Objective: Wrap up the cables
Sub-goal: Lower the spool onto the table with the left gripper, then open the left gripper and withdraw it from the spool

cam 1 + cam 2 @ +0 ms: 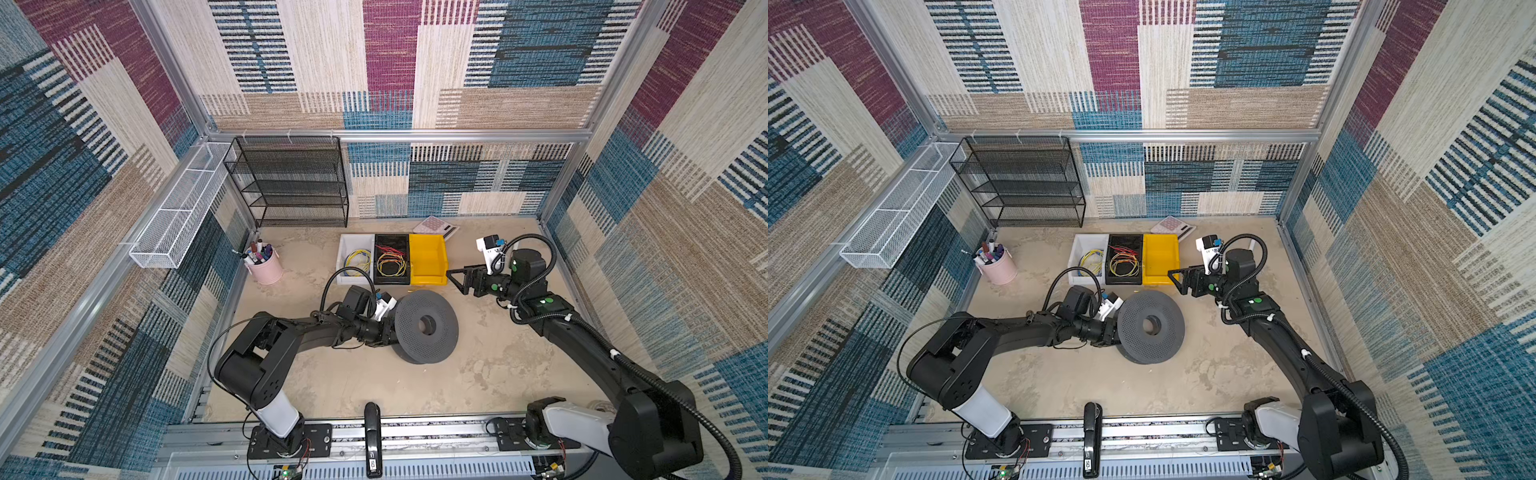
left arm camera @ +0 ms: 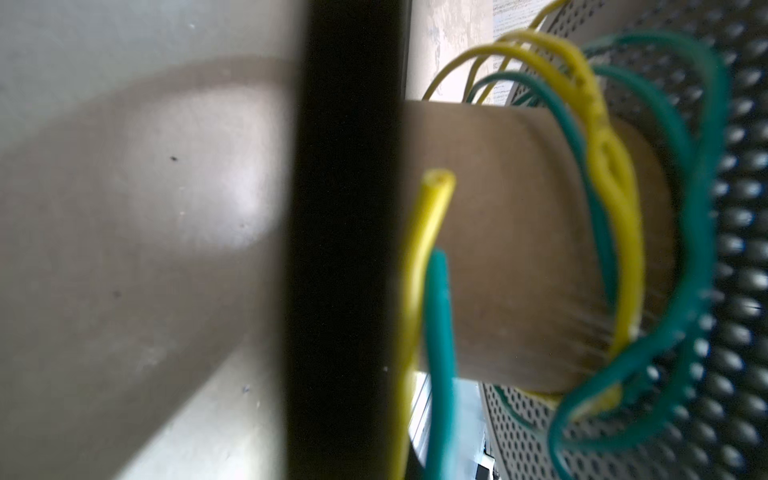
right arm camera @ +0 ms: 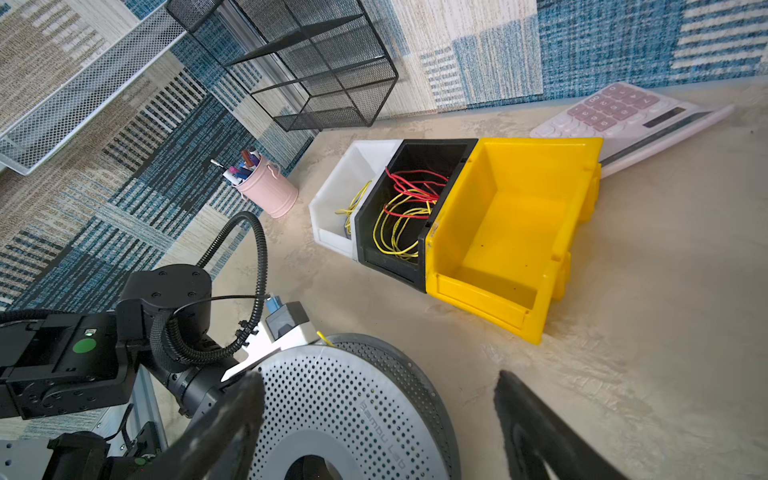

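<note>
Beige tabletop (image 1: 478, 374), with woven-patterned walls on three sides.

Left gripper (image 1: 388, 332): I read it as closed, tucked against the near-left rim of the spool (image 1: 407, 316). Its fingers are hard to make out, but they seem to clamp wire.

Left wrist view: a cut end of the yellow wire (image 2: 428, 216) and a green wire (image 2: 438, 332) rise from the gripper's side of the frame. Further loops of both sit loose round the core (image 2: 498, 249), between the two flanges. The loops thus lie parallel to the flanges, about an axis through the hub hole, which faces upward in both top views.

Right gripper (image 1: 456, 281): jaws wide apart, holding nothing. It hovers off the spool's far-right side, just right of the yellow bin (image 1: 428, 257). From it, the wire lies back toward the left arm, hidden beneath the upper flange.

I judge the left arm much the nearer to the wire. To reach it, the right gripper would have to drop to the gap between the flanges and enter sideways, across the axis, not from above.
</note>
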Action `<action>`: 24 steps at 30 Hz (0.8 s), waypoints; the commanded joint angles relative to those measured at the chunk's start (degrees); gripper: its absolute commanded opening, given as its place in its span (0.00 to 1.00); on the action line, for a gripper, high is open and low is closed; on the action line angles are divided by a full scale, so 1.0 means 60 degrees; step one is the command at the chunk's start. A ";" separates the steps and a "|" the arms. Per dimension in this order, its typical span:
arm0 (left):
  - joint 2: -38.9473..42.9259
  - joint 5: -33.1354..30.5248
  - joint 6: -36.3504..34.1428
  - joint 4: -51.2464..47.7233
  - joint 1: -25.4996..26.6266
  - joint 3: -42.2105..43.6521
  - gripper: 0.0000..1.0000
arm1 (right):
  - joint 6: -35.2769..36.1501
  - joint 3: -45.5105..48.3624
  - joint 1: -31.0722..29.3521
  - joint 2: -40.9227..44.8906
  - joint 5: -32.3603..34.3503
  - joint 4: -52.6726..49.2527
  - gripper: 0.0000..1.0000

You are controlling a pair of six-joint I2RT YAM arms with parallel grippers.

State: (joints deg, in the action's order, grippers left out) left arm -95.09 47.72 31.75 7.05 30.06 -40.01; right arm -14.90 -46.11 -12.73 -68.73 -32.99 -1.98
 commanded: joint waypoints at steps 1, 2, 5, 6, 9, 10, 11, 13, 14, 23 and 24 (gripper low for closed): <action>0.0016 -0.2218 -0.0632 -0.1496 -0.0103 0.0091 0.11 | 0.0219 0.0020 0.0014 0.0008 -0.0095 0.0392 0.88; 0.0048 -0.2333 -0.0691 -0.1609 -0.0118 0.0071 0.14 | 0.0234 0.0045 0.0014 0.0031 -0.0086 0.0388 0.88; 0.0044 -0.2812 -0.0834 -0.2027 -0.0160 -0.0077 0.17 | 0.0307 0.0095 0.0037 0.0051 -0.0032 0.0388 0.88; 0.0005 -0.2902 -0.0879 -0.2204 -0.0169 -0.0146 0.19 | 0.0326 0.0086 0.0042 0.0053 -0.0024 0.0370 0.88; 0.0045 -0.3275 -0.1143 -0.2900 -0.0177 -0.0397 0.22 | 0.0431 0.0053 0.0049 0.0042 -0.0102 0.0266 0.88; 0.0145 -0.3478 -0.1207 -0.3108 -0.0188 -0.0441 0.23 | 0.0461 0.0060 0.0042 0.0060 -0.0102 0.0231 0.88; 0.0242 -0.3728 -0.1308 -0.3354 -0.0191 -0.0491 0.23 | 0.0459 0.0079 0.0055 0.0099 -0.0084 0.0227 0.88; 0.0346 -0.3953 -0.1407 -0.3672 -0.0191 -0.0570 0.25 | 0.0461 0.0124 0.0060 0.0159 -0.0071 0.0227 0.88; 0.0379 -0.4015 -0.1385 -0.3715 -0.0191 -0.0579 0.27 | 0.0461 0.0134 0.0064 0.0183 -0.0081 0.0228 0.88; 0.0422 -0.4440 -0.1394 -0.3927 -0.0177 -0.0619 0.89 | 0.0421 0.0254 0.0057 0.0446 -0.0050 0.0136 0.88; 0.0530 -0.4564 -0.1406 -0.3967 -0.0190 -0.0595 0.89 | 0.0418 0.0246 0.0057 0.0498 -0.0016 0.0101 0.88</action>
State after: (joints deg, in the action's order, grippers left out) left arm -92.01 29.98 25.43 -8.97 28.99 -44.38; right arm -12.75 -44.71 -12.29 -66.43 -33.41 -1.58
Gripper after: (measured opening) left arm 0.882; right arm 0.879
